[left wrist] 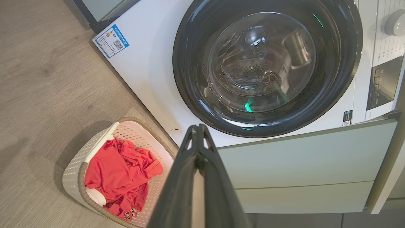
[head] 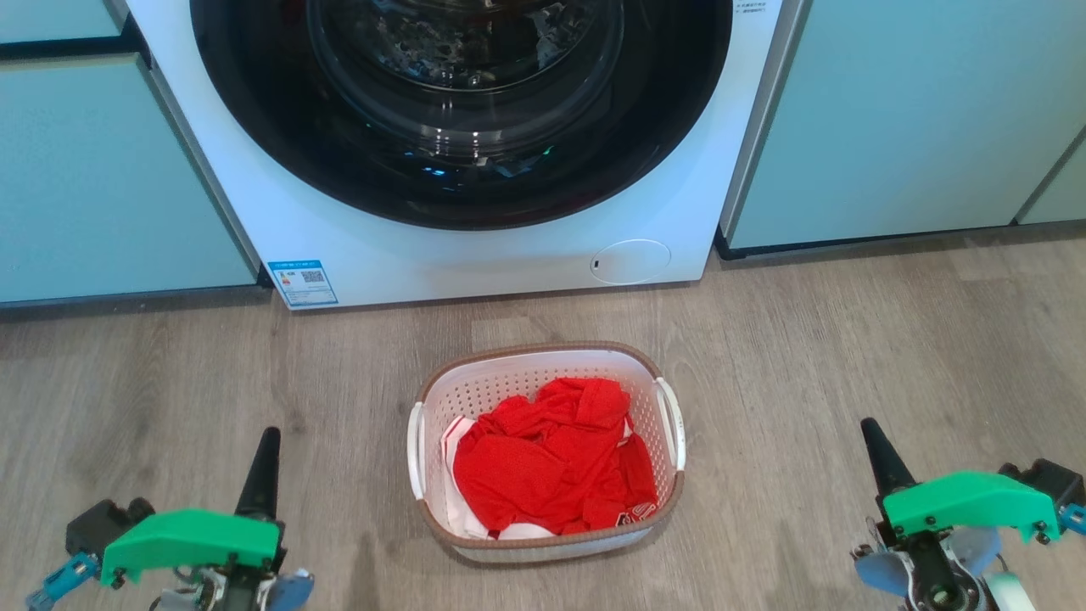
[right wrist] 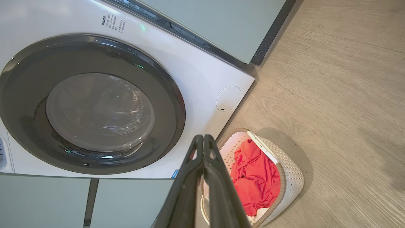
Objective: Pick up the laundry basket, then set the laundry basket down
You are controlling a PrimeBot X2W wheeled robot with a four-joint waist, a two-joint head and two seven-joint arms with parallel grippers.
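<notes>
Grey-brown wood-plank floor (head: 848, 339) runs up to a white front-loading washing machine (head: 475, 263) with a round dark glass door, set between pale green cabinet fronts (head: 891, 110). Just in front of the machine, apart from it and roughly centred on its door, a small white perforated plastic laundry basket (head: 509, 386) with a brown rim sits level on the floor. White loop handles run along its sides: the left handle (head: 415, 450) and the right handle (head: 672, 424). Inside lies a crumpled red mesh garment (head: 551, 458) over something white.

At the near left, the left gripper (head: 268, 441), under a green cover, hovers well apart from the basket. The right gripper (head: 874, 437) mirrors it at the near right. On each, the jaws are pressed together and hold nothing, tips pointing toward the far machine.

A basket on the floor with both arms clear fits either a pick-up about to come or a set-down just finished, and nothing here tells which. As for handling, the two side handles look like the natural holds, one per arm, and the load seems soft and light. Held unevenly, the basket would likely tilt and spill cloth. The machine's front leaves limited room on the far side.
</notes>
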